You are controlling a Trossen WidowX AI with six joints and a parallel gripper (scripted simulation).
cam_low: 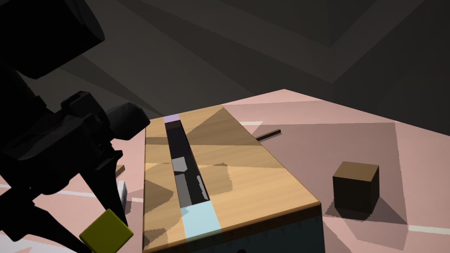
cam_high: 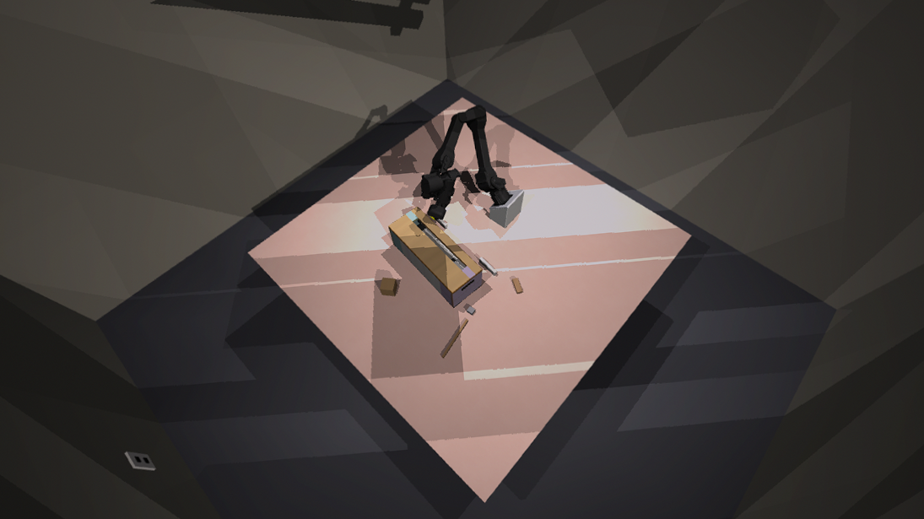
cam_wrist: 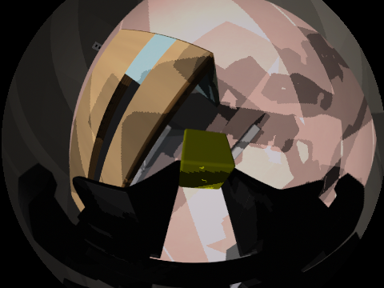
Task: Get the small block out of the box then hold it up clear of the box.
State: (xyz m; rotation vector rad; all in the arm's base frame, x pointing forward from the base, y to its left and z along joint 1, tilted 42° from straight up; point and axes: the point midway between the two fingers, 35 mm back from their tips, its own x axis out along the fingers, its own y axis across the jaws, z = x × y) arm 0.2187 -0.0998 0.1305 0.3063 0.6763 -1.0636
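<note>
The small olive-yellow block (cam_low: 105,233) (cam_wrist: 206,148) is outside the box, gripped between the two black fingertips. My gripper (cam_low: 107,240) (cam_wrist: 200,166) is shut on it. The box (cam_high: 415,249) (cam_low: 251,179) (cam_wrist: 160,90) stands upright, with a wooden top, a long slot, a pale blue strip at one end and a lilac one at the other. The block is beside the box's front, near the pale blue end, and looks raised off the table. In the exterior view a gap shows between block and box. The exact height is hard to tell.
A brown cube (cam_high: 387,287) (cam_low: 355,192) stands behind the box. A thin stick (cam_high: 454,338) (cam_low: 269,135) and a small grey piece (cam_high: 469,310) lie past the lilac end. A pale bar (cam_high: 487,265) (cam_low: 122,193) and an orange-brown piece (cam_high: 517,284) (cam_low: 120,170) lie in front.
</note>
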